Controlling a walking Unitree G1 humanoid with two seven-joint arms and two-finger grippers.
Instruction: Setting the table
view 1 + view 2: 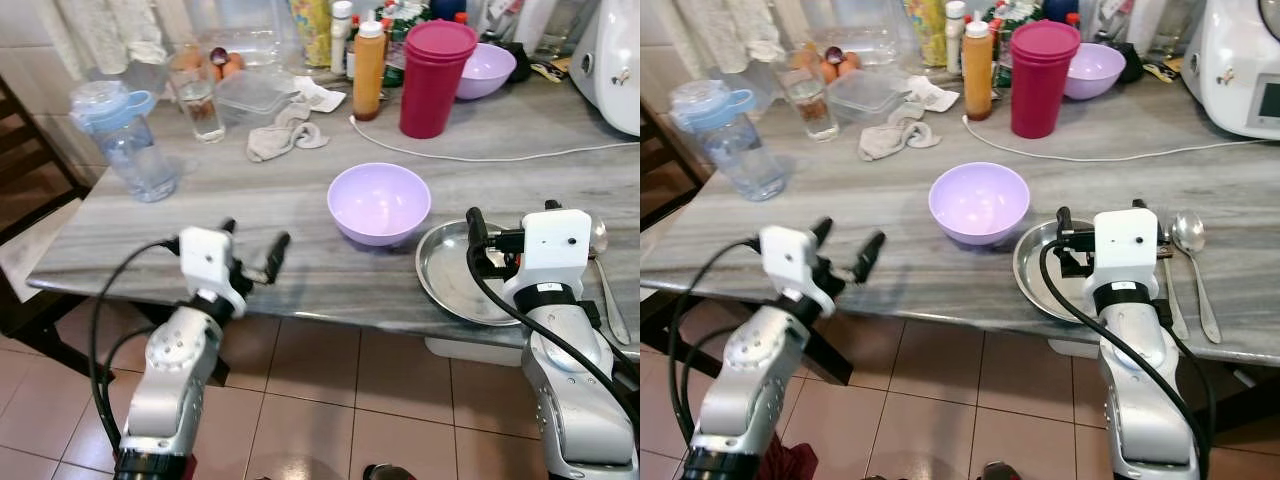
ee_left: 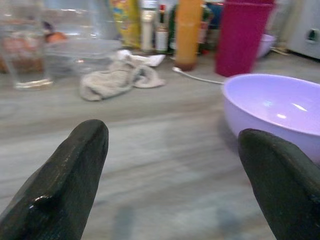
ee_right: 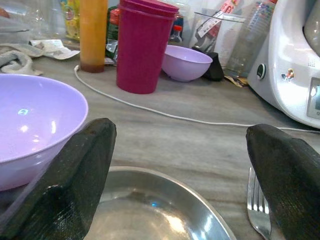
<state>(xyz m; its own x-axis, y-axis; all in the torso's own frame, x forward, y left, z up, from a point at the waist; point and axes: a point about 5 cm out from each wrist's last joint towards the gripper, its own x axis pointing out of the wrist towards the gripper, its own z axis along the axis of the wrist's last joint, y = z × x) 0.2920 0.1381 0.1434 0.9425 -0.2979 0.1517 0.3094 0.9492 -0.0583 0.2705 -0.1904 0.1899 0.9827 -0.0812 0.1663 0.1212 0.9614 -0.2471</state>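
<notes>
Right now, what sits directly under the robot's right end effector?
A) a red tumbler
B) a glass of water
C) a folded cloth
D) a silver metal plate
D: the right end effector, fingers apart, hovers over the silver metal plate at the table's near edge, beside the lilac bowl.

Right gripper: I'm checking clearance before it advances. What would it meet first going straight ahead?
Nothing close ahead: the steel plate lies under its open jaws; the right gripper points across it, the lilac bowl beside.
</notes>
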